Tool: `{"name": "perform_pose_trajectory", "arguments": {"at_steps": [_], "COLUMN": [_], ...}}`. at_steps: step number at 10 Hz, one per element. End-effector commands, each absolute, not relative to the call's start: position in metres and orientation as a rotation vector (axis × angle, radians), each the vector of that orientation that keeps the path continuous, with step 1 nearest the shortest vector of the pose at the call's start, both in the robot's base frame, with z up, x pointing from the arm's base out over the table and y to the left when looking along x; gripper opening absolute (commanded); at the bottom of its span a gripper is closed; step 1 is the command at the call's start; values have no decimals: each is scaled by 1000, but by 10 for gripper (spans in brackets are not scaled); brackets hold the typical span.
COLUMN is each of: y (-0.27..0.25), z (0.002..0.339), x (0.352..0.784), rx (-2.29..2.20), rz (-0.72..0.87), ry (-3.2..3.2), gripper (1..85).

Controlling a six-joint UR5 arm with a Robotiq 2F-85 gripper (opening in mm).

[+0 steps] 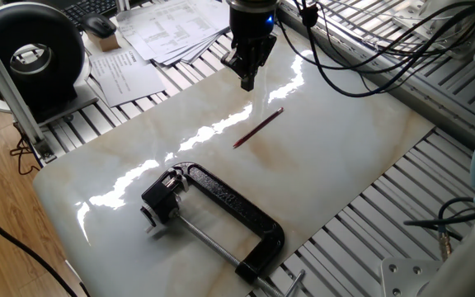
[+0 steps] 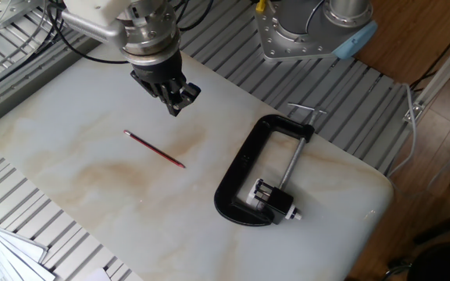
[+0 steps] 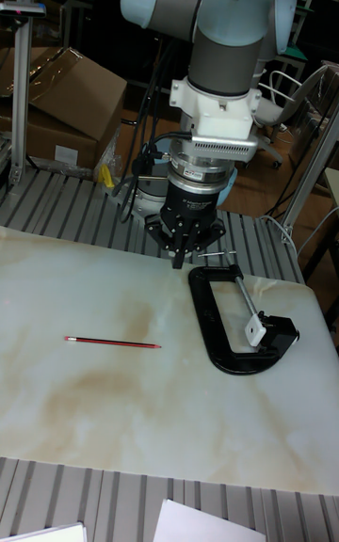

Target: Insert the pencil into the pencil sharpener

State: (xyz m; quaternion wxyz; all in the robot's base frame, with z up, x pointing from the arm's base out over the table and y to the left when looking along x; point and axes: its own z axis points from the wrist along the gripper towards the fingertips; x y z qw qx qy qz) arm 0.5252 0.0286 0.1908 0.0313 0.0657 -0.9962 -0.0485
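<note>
The pencil sharpener (image 1: pixel 162 196) sits held in the clamp (image 1: pixel 229 216) near the bench (image 1: pixel 345 140) edge. The pencil (image 1: pixel 258 128), light, stiff and slim, lies flat mid-bench; mid-shaft looks the best hold. Beyond, the pincer (image 1: pixel 246 79) hangs closed, empty.

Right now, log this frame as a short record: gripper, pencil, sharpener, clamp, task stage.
gripper: above the table, fingers closed, holding nothing
pencil: lying flat on the marble table, apart from the gripper
pencil sharpener: held inside the clamp
clamp: lying flat, to one side of the pencil
task stage: pencil not yet grasped
</note>
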Motion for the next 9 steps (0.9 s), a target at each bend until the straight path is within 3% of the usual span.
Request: {"name": "perform_pose_trajectory", "arguments": {"at_steps": [1,5,7,9], "y": [34,29,0,14], "z": [192,192,190,190], "x": [527,523,536,549], "rx": [212,265,481,630], "rz": [-187,-166,12,-59], "ry": [-3072,-3058,-3077,-3111], "gripper": [13,13,13,13]}}
